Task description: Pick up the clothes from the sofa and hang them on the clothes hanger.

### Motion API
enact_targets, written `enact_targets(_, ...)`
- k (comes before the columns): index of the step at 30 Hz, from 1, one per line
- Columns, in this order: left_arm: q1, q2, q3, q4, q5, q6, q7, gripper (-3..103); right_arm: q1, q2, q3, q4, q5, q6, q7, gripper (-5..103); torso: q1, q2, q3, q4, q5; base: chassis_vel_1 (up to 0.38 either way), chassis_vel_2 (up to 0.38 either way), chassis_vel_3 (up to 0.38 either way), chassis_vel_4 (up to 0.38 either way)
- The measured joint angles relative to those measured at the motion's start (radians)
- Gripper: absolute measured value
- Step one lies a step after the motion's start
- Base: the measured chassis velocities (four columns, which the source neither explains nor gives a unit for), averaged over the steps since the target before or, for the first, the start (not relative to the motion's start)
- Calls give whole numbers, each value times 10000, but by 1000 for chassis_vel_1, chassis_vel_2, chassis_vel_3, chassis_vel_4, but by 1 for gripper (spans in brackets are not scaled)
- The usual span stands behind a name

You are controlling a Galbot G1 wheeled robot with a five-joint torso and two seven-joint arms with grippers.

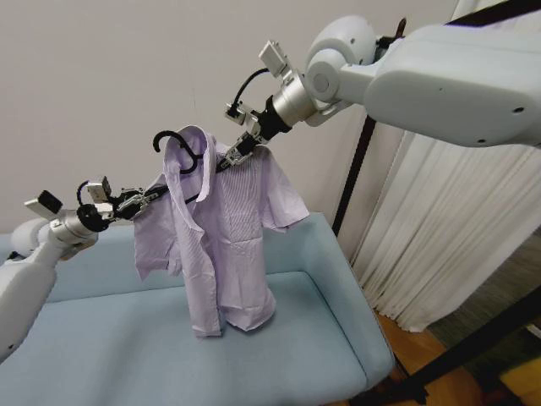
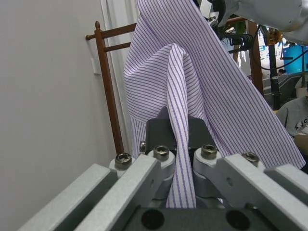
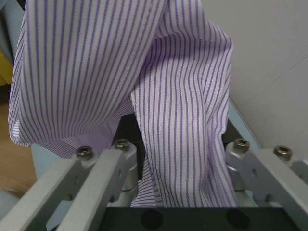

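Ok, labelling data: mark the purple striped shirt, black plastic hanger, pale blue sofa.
purple striped shirt [image 1: 228,245], head view, front panel.
black plastic hanger [image 1: 158,139], head view, hook.
pale blue sofa [image 1: 313,338], head view, seat cushion.

Striped cloth shirt [image 1: 224,241], matt metal fingers [image 2: 137,180], wooden rack [image 2: 107,86]

The head camera is looking forward and down, shirt [image 1: 224,228] just left of centre; both wrist cameras are viewing it close-up.
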Motion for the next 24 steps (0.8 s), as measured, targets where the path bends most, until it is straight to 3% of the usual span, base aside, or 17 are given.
enact_targets(1, -9, 4, 5, 4, -1, 0, -4, 2, -30, -1, 0, 22, 3, 23, 17, 30, 0, 0, 0, 0, 0, 0, 0, 0, 0)
enact_targets(3, -12, 5, 7, 6, -2, 0, -6, 2, -44, -1, 0, 34, 7, 32, 29, 30, 0, 0, 0, 0, 0, 0, 0, 0, 0)
enact_targets(5, -27, 7, 31, 24, -4, 0, -8, 2, -142, -4, 31, 118, 60, 54, 158, 14, 0, 0, 0, -1, 0, 0, 0, 0, 0)
enact_targets(10, -41, -8, 69, 68, 9, -12, -32, 2, -217, 1, 95, 160, 177, 74, 251, 2, 0, 0, 0, 0, 0, 0, 0, 0, 0)
enact_targets(20, 137, -62, -115, -274, 34, 72, -291, -1, -155, -7, 250, 179, 529, 93, 436, 2, -1, 1, 0, -1, -1, 0, 0, 0, 0)
enact_targets(24, 239, -69, -256, -442, 14, 215, -593, 10, -203, -5, 328, 334, 627, 93, 421, 2, 0, 1, 1, -1, 0, 0, 0, 0, 0)
